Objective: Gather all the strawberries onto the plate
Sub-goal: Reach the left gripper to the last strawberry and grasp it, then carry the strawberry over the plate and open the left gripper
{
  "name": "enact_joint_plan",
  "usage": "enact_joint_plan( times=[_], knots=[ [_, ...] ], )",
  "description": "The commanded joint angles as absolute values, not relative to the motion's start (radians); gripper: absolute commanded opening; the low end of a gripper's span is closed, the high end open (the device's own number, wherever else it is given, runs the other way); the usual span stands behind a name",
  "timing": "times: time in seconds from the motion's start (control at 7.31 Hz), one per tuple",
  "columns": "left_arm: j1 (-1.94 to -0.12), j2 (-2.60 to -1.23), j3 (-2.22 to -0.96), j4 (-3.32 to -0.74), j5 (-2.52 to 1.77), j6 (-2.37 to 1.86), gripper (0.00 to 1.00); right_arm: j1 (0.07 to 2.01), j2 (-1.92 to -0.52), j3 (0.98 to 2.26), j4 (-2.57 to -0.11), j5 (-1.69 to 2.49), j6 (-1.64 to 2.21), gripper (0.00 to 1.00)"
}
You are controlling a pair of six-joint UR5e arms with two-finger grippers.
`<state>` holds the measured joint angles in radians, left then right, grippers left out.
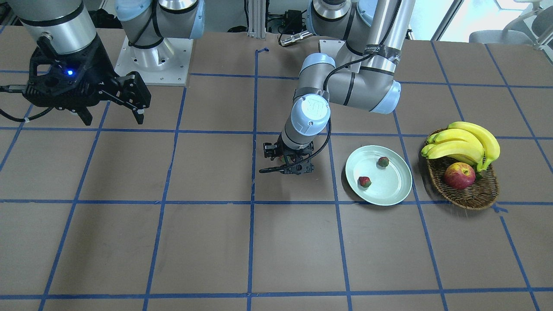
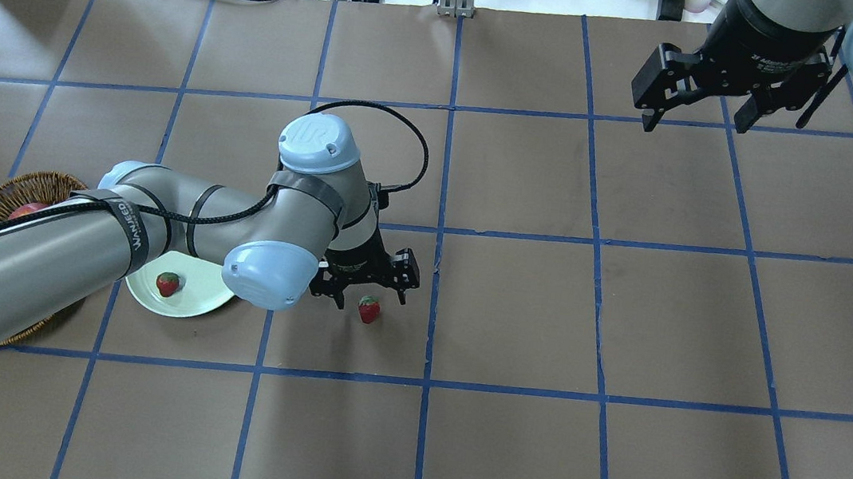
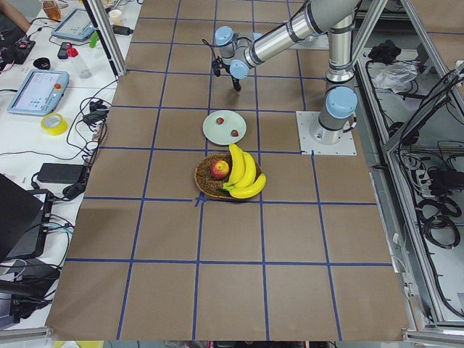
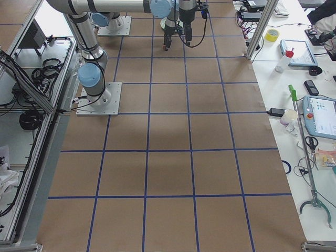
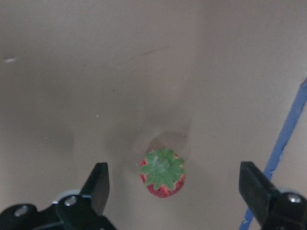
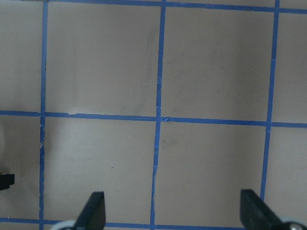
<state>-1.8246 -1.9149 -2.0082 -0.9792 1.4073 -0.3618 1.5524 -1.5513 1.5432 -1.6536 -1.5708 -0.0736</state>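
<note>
Right, a strawberry and a second strawberry lie apart in the plate, so the one that matters is the third strawberry, standing alone on the table with its green top pointing up at the wrist camera. The left end effector hangs directly over it, fingers spread wide and holding nothing. From the wrist, the berry sits between the two fingers, a shade toward 9 o'clock of centre, touching neither. How far the tips have to drop I can't tell. This looks like a light, soft little thing that would bruise easily, and its rounded sides taper, so it could squirt out of a hard pinch. I'd take it across the widest part of the red body, just under the leaves, and close gently. From overhead the plate lies near, at 9 o'clock of the berry, partly hidden under the arm. The right end effector is well away at 1 o'clock, also spread wide and empty.
</note>
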Motion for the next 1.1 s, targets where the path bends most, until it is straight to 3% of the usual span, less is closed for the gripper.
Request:
enact_joint_plan(
  times=[0.0,0.27,0.68,0.96],
  knots=[
    [-1.825,-1.922,-2.014,-0.983,1.410,-0.360,0.00,1.552,-1.552,1.543,-1.654,-1.571,-0.074,1.00],
    [-1.822,-1.896,-1.971,-0.985,1.414,-0.344,0.00,1.552,-1.551,1.543,-1.654,-1.571,-0.074,1.00],
    [-1.668,-1.868,-1.659,-1.433,1.565,-0.190,0.00,1.552,-1.551,1.543,-1.654,-1.571,-0.074,1.00],
    [-1.522,-1.865,-1.643,-1.468,1.635,-0.033,0.00,1.552,-1.551,1.543,-1.654,-1.569,-0.074,1.00]
  ],
)
